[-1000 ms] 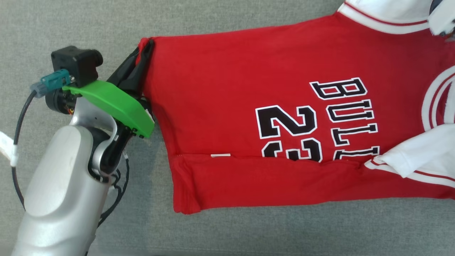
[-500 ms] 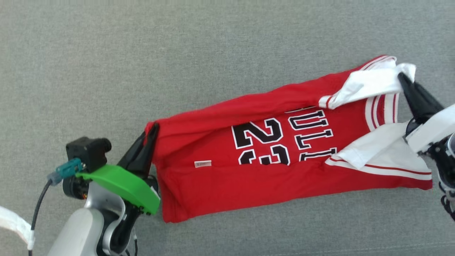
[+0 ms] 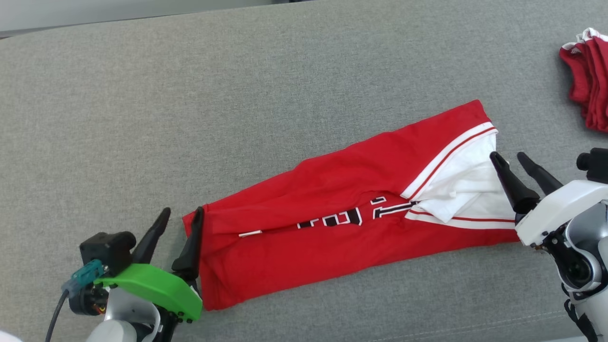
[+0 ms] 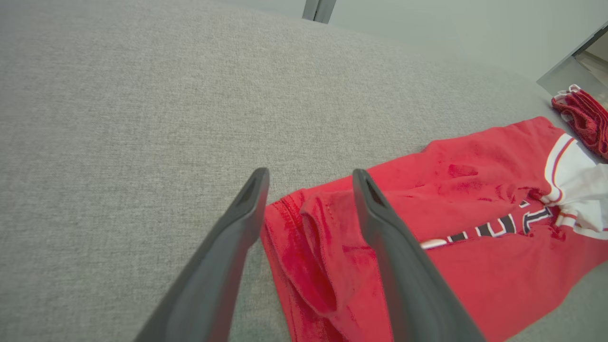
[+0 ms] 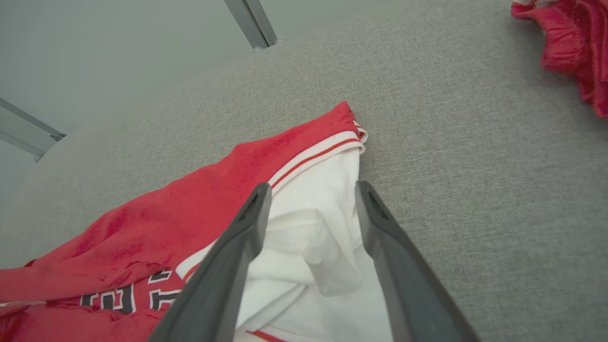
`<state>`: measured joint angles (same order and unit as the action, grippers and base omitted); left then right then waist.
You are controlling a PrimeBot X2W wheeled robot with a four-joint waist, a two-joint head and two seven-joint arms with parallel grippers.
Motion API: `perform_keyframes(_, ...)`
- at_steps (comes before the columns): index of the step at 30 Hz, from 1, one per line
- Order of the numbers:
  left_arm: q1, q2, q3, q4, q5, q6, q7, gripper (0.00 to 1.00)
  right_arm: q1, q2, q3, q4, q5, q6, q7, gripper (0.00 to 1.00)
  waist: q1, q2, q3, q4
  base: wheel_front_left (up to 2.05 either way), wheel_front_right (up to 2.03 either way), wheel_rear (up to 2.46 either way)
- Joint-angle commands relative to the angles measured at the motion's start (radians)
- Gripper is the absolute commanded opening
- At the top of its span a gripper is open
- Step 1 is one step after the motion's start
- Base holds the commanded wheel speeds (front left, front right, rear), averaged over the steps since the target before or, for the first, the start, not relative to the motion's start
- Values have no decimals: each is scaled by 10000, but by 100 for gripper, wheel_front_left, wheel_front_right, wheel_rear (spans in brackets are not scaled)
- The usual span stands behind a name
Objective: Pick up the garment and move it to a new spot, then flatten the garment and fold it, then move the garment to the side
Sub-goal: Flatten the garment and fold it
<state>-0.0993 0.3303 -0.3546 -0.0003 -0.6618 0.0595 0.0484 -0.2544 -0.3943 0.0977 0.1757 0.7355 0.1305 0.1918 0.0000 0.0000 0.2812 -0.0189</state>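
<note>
Beside garment (image 3: 332, 237), left jaws parted at hem, right jaws at sleeves

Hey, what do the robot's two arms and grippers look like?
The left gripper and right gripper each have two long, dark, tapering fingers. The left one has a bright green cover, a black camera block, a teal plug and a black cable. The right one has a white housing.

Left hand (image 3: 182, 209) has a green cover (image 3: 152, 289), right hand (image 3: 507, 154) white, both dark-fingered.
</note>
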Motion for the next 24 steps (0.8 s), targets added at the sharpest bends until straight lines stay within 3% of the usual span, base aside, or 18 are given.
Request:
perform_keyframes(1, 275, -66, 156, 68, 257, 191, -472, 100, -69, 76, -259, 93, -88, 1, 41, 100, 0, 0, -7, -10, 0, 0, 0)
perform_keyframes(7, 791, -490, 572, 280, 929, 666, -2642, 100, -432, 608, -1133, 887, -644, 1, 516, 100, 0, 0, -46, 65, 0, 0, 0)
perform_keyframes(11, 968, -922, 588, 372, 1582, 736, -3079, 100, -742, 1074, -1510, 1723, -1150, 1, 856, 100, 0, 0, -96, 271, 0, 0, 0)
perform_keyframes(14, 1099, -1358, 824, 257, 2138, 658, -3147, 100, -893, 1388, -1625, 2313, -1395, 1, 983, 100, 0, 0, -97, 428, 0, 0, 0)
perform_keyframes(22, 1745, -2466, 1635, 336, 3318, -115, -3140, 100, -1407, 2028, -1276, 3738, -1298, 1, 802, 100, 0, 0, -149, 674, 0, 0, 0)
perform_keyframes(23, 1796, -2540, 1723, 419, 3433, -190, -3134, 100, -1521, 2039, -1316, 3935, -1241, 1, 660, 44, 0, 0, -160, 678, 0, 0, 0)
perform_keyframes(24, 1786, -2593, 1792, 473, 3495, -250, -3133, 100, -1623, 1971, -1354, 4120, -1243, 1, 522, 13, 0, 0, -167, 691, 0, 0, 0)
